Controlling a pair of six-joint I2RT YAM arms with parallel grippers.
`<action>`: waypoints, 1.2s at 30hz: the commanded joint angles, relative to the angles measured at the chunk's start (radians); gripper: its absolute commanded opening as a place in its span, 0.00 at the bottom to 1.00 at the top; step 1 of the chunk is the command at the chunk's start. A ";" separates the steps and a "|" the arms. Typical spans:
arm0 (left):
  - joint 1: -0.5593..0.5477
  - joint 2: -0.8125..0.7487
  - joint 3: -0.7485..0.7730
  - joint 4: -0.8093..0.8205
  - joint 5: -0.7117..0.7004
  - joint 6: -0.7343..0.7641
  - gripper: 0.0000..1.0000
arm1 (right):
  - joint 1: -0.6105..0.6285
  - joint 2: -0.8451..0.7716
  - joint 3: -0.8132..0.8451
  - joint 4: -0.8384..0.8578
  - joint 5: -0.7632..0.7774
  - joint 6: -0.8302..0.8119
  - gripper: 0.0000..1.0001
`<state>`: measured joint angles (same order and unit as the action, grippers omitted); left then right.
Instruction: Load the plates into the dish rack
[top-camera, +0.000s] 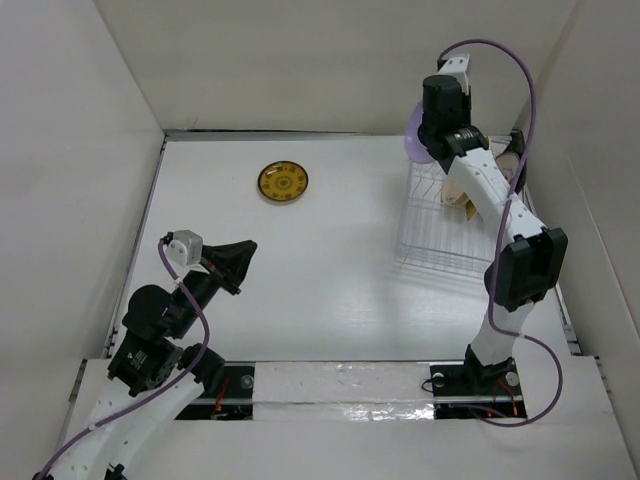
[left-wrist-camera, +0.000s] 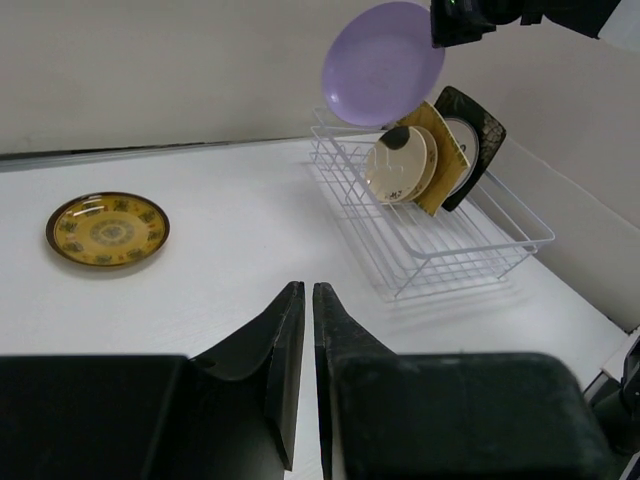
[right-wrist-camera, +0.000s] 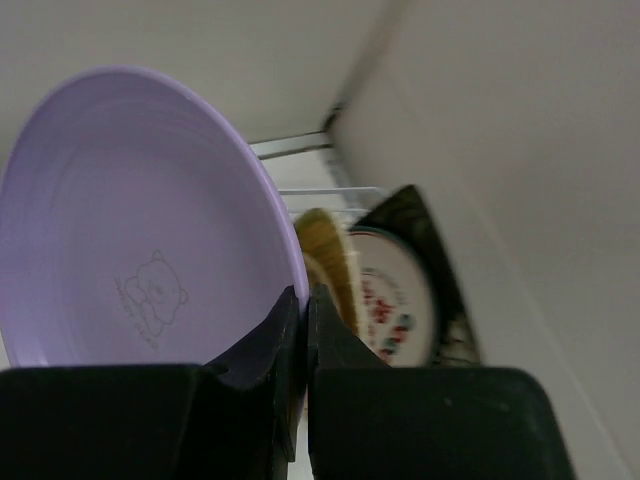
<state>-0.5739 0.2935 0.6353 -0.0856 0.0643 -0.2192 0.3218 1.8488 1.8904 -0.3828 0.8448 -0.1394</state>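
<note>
My right gripper (right-wrist-camera: 305, 295) is shut on the rim of the lavender round plate (right-wrist-camera: 140, 220), holding it on edge in the air. The plate (left-wrist-camera: 382, 62) hangs above the far end of the white wire dish rack (left-wrist-camera: 440, 250). Several plates stand in that end of the rack, among them a cream one (left-wrist-camera: 395, 165), a yellow ribbed one (left-wrist-camera: 445, 150) and a dark-rimmed one (left-wrist-camera: 475, 125). A brown-and-yellow patterned plate (top-camera: 283, 182) lies flat on the table, far left of the rack. My left gripper (left-wrist-camera: 308, 288) is shut and empty, high over the near left table.
White walls close in the table on the left, back and right; the rack (top-camera: 430, 240) sits close to the right wall. The near part of the rack holds no plates. A taped strip (top-camera: 340, 385) runs along the near edge between the arm bases.
</note>
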 joint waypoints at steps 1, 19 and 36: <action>0.003 -0.028 0.017 0.057 0.023 -0.002 0.07 | 0.000 -0.020 -0.051 0.074 0.339 -0.187 0.00; -0.018 -0.037 0.017 0.055 0.000 -0.002 0.07 | -0.043 0.053 -0.070 0.101 0.412 -0.315 0.00; -0.018 -0.013 0.015 0.058 0.006 -0.002 0.07 | -0.072 0.044 -0.057 0.188 0.438 -0.409 0.00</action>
<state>-0.5877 0.2672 0.6353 -0.0841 0.0669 -0.2192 0.2756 1.9789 1.8141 -0.2642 1.2015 -0.4702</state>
